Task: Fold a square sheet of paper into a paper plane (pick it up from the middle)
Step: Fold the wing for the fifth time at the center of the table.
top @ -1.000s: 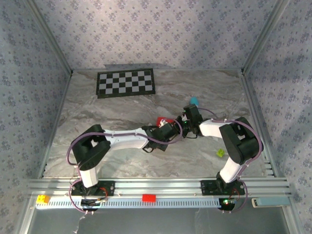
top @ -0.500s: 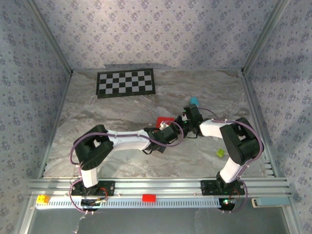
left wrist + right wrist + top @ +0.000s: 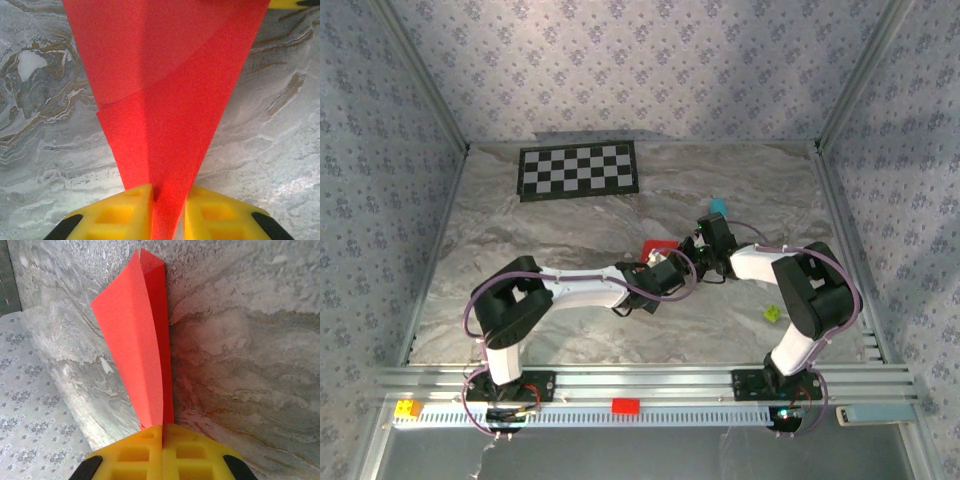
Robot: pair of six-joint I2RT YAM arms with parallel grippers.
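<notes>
- I see the red sheet of paper point(image 3: 165, 100) near the middle of the marbled grey surface point(image 3: 740, 180), a little right of centre, held between the two arms where their wrists meet.
- The left jaws are nearly shut on it. In the left wrist view its yellow fingers point(image 3: 120, 212) press against both sides of the narrow near end of the paper, which fans out wider away from the camera.
- That view shows a crease running up the middle of the paper and a fold line slanting across it.
- The right jaws are fully closed on the same sheet. In the right wrist view the yellow fingers point(image 3: 145, 455) meet with the folded edge pinched between them, and the paper stands on edge, its two layers parting slightly at the far tip.
- I cannot tell whether the far edge touches the surface.
- A black-and-white checkerboard point(image 3: 579, 170) lies at the back left, well apart from the paper.
- A teal object point(image 3: 718, 206) sits just behind the right arm's wrist.
- A small red block point(image 3: 625, 406) rests on the front rail.
</notes>
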